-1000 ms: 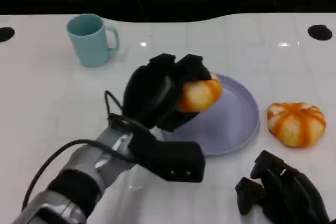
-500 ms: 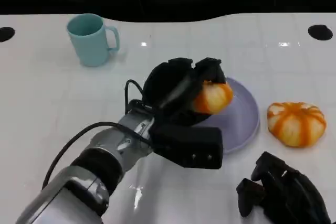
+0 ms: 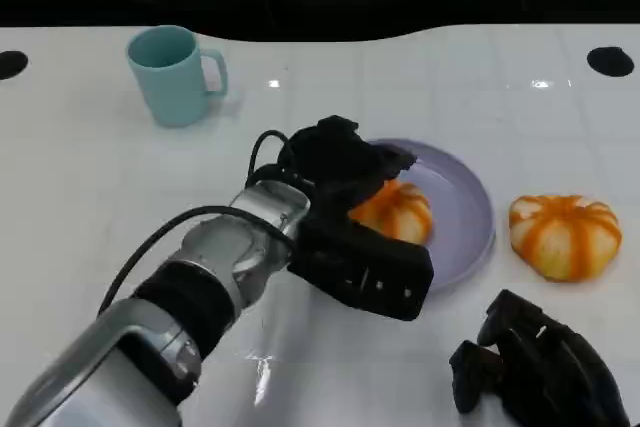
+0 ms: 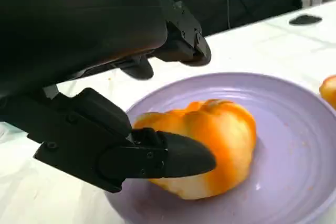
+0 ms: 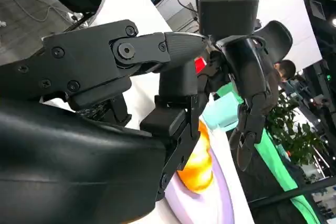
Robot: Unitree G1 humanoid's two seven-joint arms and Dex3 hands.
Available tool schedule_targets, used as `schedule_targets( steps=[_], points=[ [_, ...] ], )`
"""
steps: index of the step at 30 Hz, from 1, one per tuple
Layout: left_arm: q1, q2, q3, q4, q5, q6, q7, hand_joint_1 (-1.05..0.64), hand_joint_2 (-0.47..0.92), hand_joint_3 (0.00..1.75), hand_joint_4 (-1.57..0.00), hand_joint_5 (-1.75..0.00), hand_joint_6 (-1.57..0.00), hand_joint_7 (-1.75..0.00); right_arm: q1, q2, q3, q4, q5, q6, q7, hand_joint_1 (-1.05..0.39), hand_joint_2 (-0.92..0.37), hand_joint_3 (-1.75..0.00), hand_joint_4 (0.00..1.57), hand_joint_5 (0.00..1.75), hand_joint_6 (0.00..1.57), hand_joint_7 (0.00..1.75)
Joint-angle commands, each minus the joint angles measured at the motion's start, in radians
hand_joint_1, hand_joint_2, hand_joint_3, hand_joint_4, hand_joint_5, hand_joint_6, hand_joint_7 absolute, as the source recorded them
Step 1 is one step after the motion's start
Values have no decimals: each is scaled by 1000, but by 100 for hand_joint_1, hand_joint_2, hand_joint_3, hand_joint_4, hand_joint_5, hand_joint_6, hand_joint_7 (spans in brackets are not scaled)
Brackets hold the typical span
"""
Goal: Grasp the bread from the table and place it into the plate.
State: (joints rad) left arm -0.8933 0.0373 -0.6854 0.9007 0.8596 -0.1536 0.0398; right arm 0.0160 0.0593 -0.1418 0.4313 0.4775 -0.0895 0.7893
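A: Head view: the bread lies on the purple plate, toward the plate's near-left part, with the left hand arched over it. Why is it held so?

B: The left wrist view shows the bread resting on the plate floor, one black fingertip lying against its near side and the other fingers lifted above and apart from it. The hand appears to be loosely cupped around the loaf rather than clamped on it; whether any squeeze remains cannot be told. Judged from this, the placing step is essentially at its end, and the bread sits where the task wants it.

A: And the second loaf?

B: A second orange bread lies on the white table just beside the plate's right rim, apart from it. The right hand stays still above the table near that loaf, fingers curled in and holding nothing.

A: What is hidden or unclear?

B: In the head view the left hand and its wrist block cover the left portion of the bread and the plate's left rim, so contact on that side is unseen. The right wrist view is largely taken up by its own black shell; a sliver of orange bread and purple plate edge appears beyond it. The teal mug stands well apart at the far left, uninvolved.
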Motion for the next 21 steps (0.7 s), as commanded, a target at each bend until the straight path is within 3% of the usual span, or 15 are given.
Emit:
schedule_targets(
  steps=[1, 5, 12, 14, 18, 21],
  points=[
    [61, 72, 39, -133, -78, -47, -112, -105, 92, 76, 0, -33, -18, -1, 8, -9, -6, -10, 15, 12, 4, -56, -92, -24, 77, 169, 69, 143],
    [141, 109, 100, -238, -174, -107, -144, -102, 92, 75, 0, -43, -19, -2, 8, -9, -5, -15, 14, 15, 1, -56, -92, -24, 78, 168, 69, 142],
    [354, 125, 260, -400, -452, -228, -193, -80, 92, 58, -17, -61, -35, -8, 5, -7, -7, -14, 12, 16, 0, -56, -92, -24, 78, 166, 69, 142],
    [449, 100, 329, -451, -623, -266, -247, -73, 92, 50, -28, -71, -46, -13, 2, -7, -8, -11, 14, 16, 3, -57, -92, -24, 78, 167, 69, 142],
    [577, 58, 411, -507, -895, -302, -390, -63, 92, 39, -39, -108, -64, -24, 4, -6, -9, -13, 13, 14, 4, -56, -92, -25, 78, 168, 68, 143],
    [654, 36, 456, -555, -1024, -268, -463, -68, 92, 37, -41, -150, -49, -103, 5, -2, -10, -13, 17, 14, 6, -56, -92, -24, 78, 168, 68, 144]
  ],
)
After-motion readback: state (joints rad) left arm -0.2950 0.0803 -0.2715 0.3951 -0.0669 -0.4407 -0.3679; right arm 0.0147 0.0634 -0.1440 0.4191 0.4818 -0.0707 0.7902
